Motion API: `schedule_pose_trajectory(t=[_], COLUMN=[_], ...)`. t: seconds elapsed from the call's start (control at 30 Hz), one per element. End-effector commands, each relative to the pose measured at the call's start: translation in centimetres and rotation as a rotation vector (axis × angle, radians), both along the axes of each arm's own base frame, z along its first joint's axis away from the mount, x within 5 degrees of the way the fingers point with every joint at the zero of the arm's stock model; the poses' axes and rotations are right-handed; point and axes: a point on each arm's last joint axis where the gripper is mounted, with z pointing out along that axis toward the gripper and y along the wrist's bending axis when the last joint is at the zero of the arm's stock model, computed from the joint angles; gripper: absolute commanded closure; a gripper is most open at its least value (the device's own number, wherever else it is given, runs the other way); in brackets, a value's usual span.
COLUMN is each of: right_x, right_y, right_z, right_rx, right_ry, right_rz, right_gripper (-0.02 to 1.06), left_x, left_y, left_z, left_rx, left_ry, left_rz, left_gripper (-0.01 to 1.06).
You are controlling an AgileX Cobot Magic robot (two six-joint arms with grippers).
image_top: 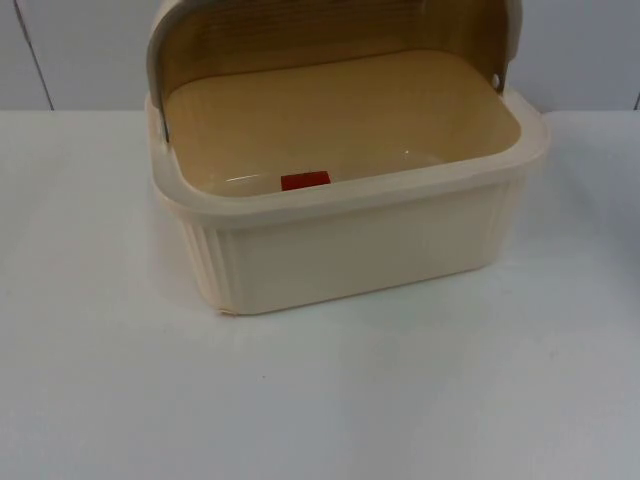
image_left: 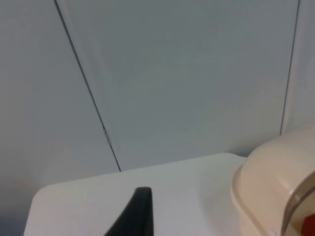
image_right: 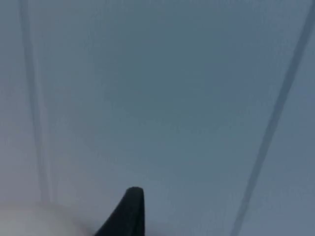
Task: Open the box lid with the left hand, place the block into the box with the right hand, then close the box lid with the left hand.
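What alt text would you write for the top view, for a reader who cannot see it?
A cream plastic box stands on a white table with its rounded lid swung open at the back. A small red block lies inside on the box floor, close to the front wall.

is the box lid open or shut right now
Open: the lid is rolled back behind the box, baring its inside, where the red block lies.

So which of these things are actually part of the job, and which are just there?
Part of the job:
- cream box
- its lid, swung open
- red block, lying inside the box

Just there:
- white table
- grey partition wall
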Motion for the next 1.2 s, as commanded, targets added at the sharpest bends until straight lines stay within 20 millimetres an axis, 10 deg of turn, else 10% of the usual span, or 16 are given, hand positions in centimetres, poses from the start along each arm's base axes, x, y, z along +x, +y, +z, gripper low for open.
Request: schedule_pose_trajectory(t=[0.0,0.57,1.17], right_x=[-0.6,-1.5,-1.9], right_y=[-1.6,-2.9,-2.2], right_z=[0.6,-3.3,-5.3], right_rx=[-0.061,0.065,0.166], right_ry=[-0.022,0.401,0.463], right_rz=[-0.063,-0.138,-0.088], right_gripper=[0.00,0.00,0.00], left_x=[-0.2,-0.1,-0.1], left_y=[-0.1,-0.2,-0.3], left_z=[0.3,0.5,0.4], left_rx=[-0.010,-0.019,-0.043], left_ry=[-0.015,-0.044,-0.033], left_rz=[-0.007,-0.011,-0.017], left_gripper=[0.00,0.00,0.00])
